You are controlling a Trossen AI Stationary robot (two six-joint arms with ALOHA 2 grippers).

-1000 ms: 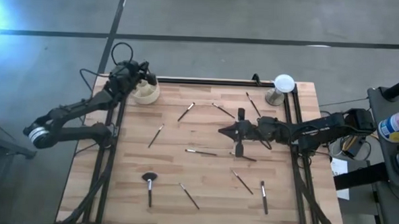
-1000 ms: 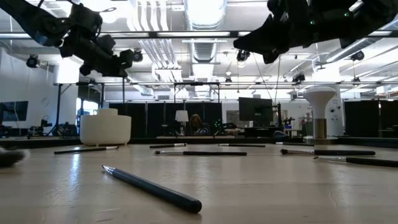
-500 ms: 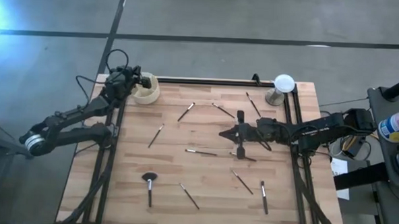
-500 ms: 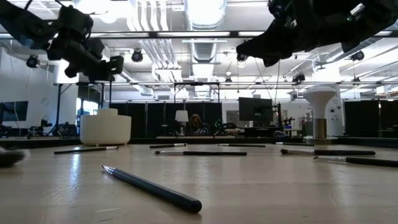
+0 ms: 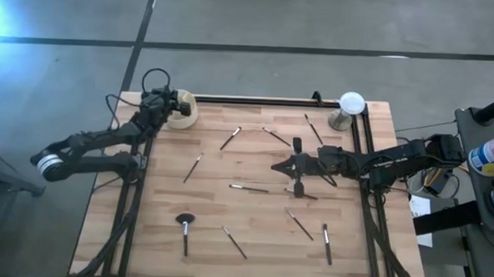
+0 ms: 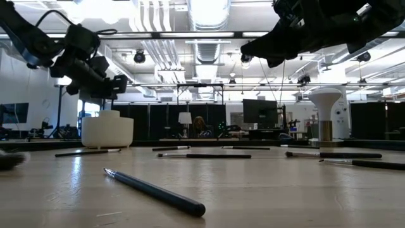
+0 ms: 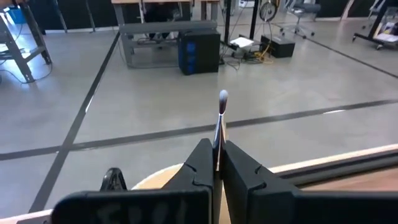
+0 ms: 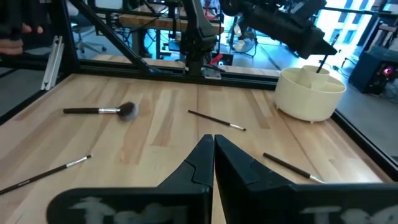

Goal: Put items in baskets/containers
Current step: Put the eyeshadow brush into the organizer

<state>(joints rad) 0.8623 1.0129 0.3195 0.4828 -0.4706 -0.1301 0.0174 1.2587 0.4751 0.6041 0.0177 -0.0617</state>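
Left gripper (image 5: 178, 105) lower, over cup (image 5: 184, 115)

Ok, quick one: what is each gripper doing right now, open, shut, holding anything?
Left gripper: shut on a thin brush, above the cream cup.
Right gripper: shut, holding nothing, raised over mid-table.

wooden table (image 5: 251, 247), scattered brushes (image 5: 249, 188), cup (image 5: 181, 112)

Cream cup (image 5: 181, 111) at table's far-left corner; thin brushes (image 5: 249, 188) scattered flat across tabletop.
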